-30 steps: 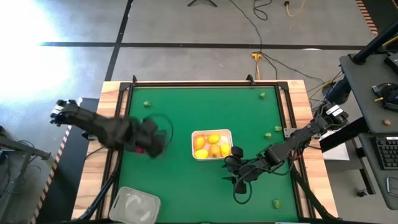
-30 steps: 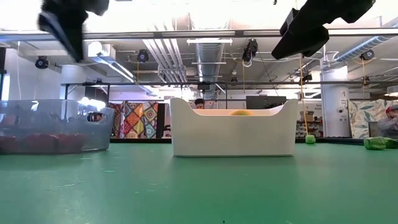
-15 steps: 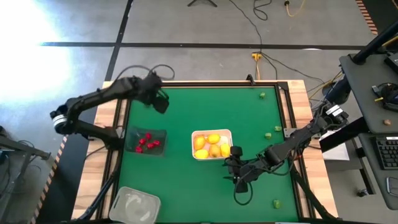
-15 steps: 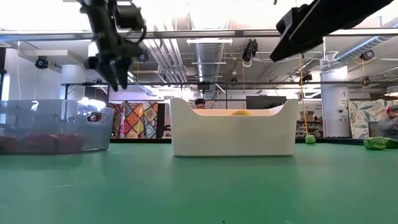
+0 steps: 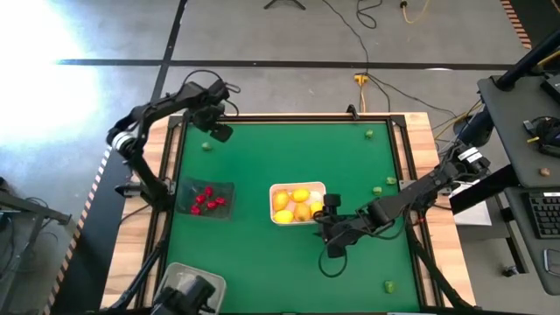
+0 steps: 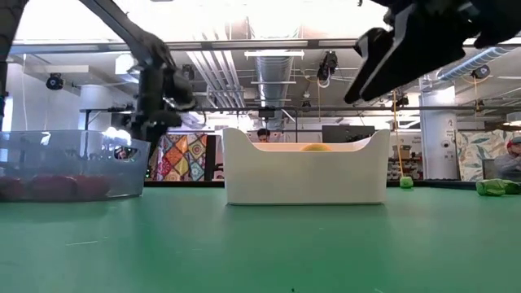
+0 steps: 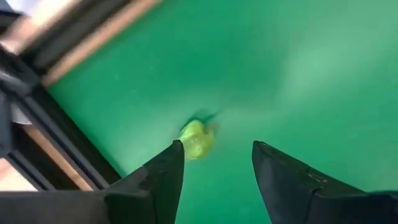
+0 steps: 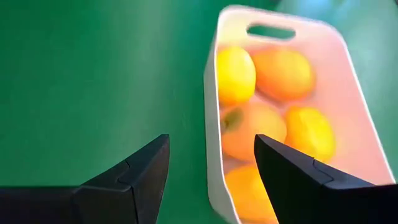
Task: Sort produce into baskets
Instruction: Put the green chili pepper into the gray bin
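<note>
Hovering my left hand (image 5: 217, 131) with fingers spread over the desk's (image 5: 289, 157) far left corner, I have a small green piece (image 7: 195, 138) just off one fingertip, untouched. My right hand (image 8: 210, 163), parted and empty, straddles the white basket's (image 8: 211, 149) wall; only its wrist view shows the yellow-orange rounds (image 8: 273, 74) close up.

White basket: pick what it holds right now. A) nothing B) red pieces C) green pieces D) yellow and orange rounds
D. In the high view the white basket at the table's middle holds yellow and orange rounds, and the right wrist view shows the same; the red pieces lie in the dark see-through basket to its left.
</note>
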Robot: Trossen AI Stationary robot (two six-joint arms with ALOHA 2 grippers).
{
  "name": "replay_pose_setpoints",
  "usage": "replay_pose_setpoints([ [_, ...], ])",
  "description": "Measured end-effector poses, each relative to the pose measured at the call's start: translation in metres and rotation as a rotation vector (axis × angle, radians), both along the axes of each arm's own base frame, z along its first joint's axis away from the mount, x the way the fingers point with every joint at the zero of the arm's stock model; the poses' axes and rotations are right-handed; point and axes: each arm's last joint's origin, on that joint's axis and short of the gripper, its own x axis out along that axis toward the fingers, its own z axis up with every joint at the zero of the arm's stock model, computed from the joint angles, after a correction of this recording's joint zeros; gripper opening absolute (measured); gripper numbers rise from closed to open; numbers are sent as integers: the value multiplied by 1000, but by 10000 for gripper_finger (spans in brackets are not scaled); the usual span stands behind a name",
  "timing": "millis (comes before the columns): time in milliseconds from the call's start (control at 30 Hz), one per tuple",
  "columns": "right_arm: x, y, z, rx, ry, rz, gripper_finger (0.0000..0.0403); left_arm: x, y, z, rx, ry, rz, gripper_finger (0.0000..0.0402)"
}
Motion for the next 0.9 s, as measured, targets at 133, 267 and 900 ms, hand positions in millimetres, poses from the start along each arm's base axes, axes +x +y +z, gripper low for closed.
replay_pose_setpoints([
  [133, -3, -2, -3, 7, 38, -31, 226, -4, 10, -25, -81, 56, -28, 173],
  [267, -4, -3, -4, 6, 55, -41, 226, -11, 23, -41, -130, 84, -6, 177],
  [900, 2, -18, -4, -11, 61, -77, 226, -16, 24, -58, -300, 54, -65, 178],
])
